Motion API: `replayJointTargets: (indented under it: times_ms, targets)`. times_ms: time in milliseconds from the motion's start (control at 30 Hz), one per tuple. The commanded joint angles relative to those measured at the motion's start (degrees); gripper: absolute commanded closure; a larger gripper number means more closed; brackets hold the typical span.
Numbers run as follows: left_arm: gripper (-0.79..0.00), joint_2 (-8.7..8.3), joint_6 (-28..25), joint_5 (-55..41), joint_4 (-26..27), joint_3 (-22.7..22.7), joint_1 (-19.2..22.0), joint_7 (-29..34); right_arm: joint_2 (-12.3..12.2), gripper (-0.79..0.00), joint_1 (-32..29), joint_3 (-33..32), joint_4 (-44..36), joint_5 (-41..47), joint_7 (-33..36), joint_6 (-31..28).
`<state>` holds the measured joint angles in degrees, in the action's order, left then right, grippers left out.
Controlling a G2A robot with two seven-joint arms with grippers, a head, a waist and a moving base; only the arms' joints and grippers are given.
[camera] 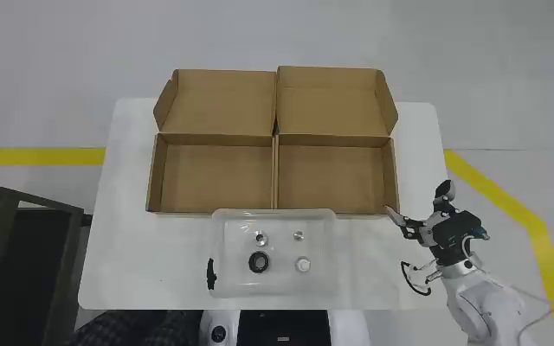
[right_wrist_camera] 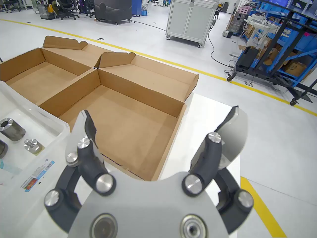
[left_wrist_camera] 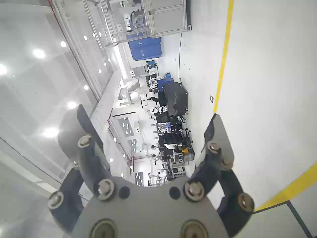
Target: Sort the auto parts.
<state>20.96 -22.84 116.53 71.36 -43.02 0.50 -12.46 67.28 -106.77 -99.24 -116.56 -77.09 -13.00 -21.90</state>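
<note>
A clear plastic tray [camera: 322, 282] at the table's front holds a metal sleeve [camera: 260, 235], a small metal piece [camera: 298, 234], a black ring [camera: 259, 262] and a white cylinder [camera: 303, 265]. My right gripper [camera: 419, 202] hovers open and empty over the table's right front part, just right of the tray and near the right box's front corner. In the right wrist view this gripper [right_wrist_camera: 161, 111] faces the right cardboard box [right_wrist_camera: 128, 125], with the sleeve [right_wrist_camera: 11, 128] and the small metal piece [right_wrist_camera: 33, 146] off to one side. My left gripper [left_wrist_camera: 148, 113] is open and empty, aimed at the room away from the table.
Two open cardboard boxes, left [camera: 216, 177] and right [camera: 333, 177], stand side by side behind the tray with lids folded back. A black curved piece [camera: 210, 275] sits at the tray's left edge. Bare white table [camera: 415, 147] lies right of the boxes.
</note>
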Motion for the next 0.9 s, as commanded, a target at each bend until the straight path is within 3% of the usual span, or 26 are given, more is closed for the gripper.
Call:
replayJointTargets:
  times_ms: [0, 767, 867]
  targets:
    - [-0.784, 0.0, 0.0, 0.0, 0.0, 0.0, 0.0, 0.0, 0.0, -0.785, 0.0, 0.0, 0.0, 0.0, 0.0, 0.0]
    - [-0.784, 0.0, 0.0, 0.0, 0.0, 0.0, 0.0, 0.0, 0.0, -0.784, 0.0, 0.0, 0.0, 0.0, 0.0, 0.0]
    - [-0.785, 0.0, 0.0, 0.0, 0.0, 0.0, 0.0, 0.0, -0.1, -0.785, 0.9, 1.2, -0.4, -0.6, 2.4, -2.5]
